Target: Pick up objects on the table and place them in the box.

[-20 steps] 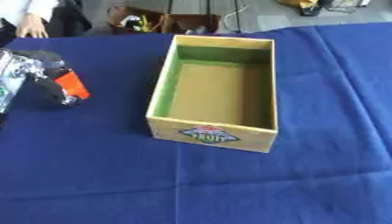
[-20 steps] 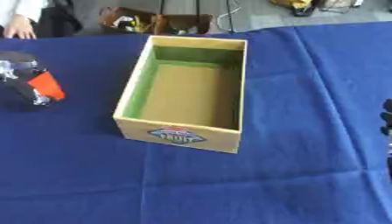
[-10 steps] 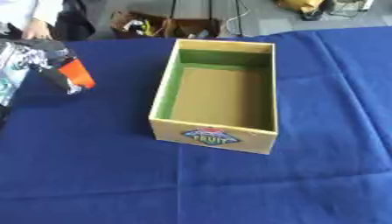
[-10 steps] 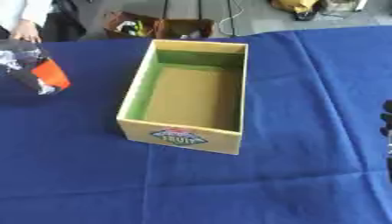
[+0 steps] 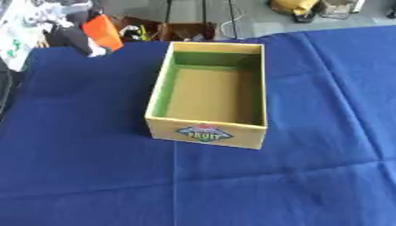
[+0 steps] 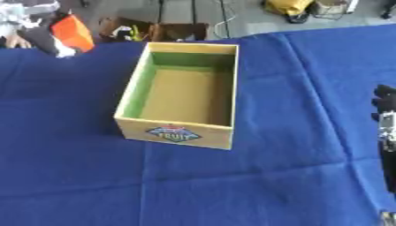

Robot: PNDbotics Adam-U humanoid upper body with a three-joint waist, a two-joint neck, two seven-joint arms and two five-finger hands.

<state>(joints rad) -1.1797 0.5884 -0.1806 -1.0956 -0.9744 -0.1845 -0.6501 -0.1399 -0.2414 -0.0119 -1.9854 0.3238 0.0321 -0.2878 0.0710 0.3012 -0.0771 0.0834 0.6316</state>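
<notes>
Left hand (image 5: 66, 24) is up at the top left corner, above the far edge of the table. Its dark fingers are curled round an orange thing (image 5: 102, 32), which sticks out on the right side of the hand. The orange thing is thick and bright, and it is held up off the blue cloth (image 5: 85, 172). It is to the left of the box (image 5: 207, 132) and a bit farther back, not over it. A small white bit shows just under the orange thing, but what it is cannot be told.

Right hand (image 6: 385, 115) shows only in the right eye view, at the right edge. Its dark fingers and part of the hand behind them show there, well above the cloth. Whether they are open or curled cannot be told, and nothing can be seen in them.

In the middle of the table stands the box. It is tan on the outside, green on the inside walls, and brown on the bottom. Its top is open and nothing lies inside. A little picture label is on the near wall.

All over the table lies the blue cloth, with a few soft folds near the front. Past the far edge there is a grey floor with some bags and wires.
</notes>
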